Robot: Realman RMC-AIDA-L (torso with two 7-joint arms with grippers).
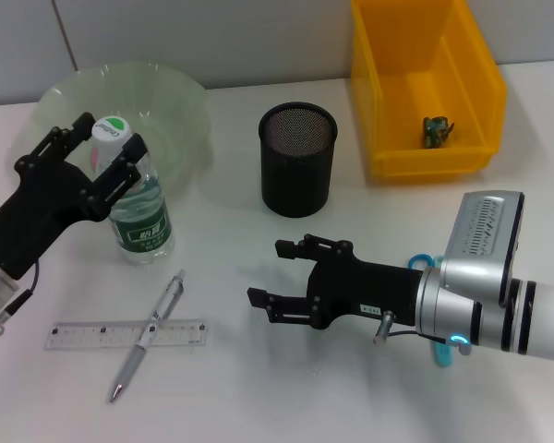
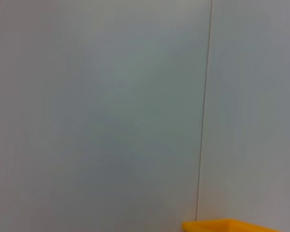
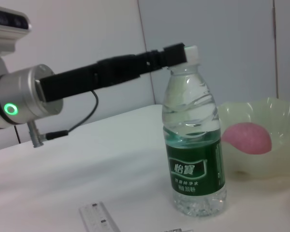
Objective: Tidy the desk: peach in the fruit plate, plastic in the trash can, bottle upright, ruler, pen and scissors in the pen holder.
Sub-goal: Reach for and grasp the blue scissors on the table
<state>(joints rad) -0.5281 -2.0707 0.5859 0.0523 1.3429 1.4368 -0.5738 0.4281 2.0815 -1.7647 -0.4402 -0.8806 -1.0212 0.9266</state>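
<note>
The yellow bin [image 1: 427, 88] stands at the table's far right with a small dark scrap inside. The pale green fruit plate [image 1: 166, 101] holds the pink peach [image 3: 246, 137]. Just in front, the water bottle [image 1: 138, 198] stands upright — the left gripper [image 1: 97, 161] spread wide around its cap. The right gripper [image 1: 279, 274] hovers open before the mesh pen holder [image 1: 298, 159]. Ruler [image 1: 125, 333] and pen [image 1: 148, 335] lie crossed.

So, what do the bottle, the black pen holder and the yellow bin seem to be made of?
The bottle looks like clear thin plastic: you see water and ribs through it, with a glossy green label. The pen holder seems to be black metal mesh, matte, since fine holes show at its rim. The yellow bin looks like moulded hard plastic, smooth with a slight shine.
</note>
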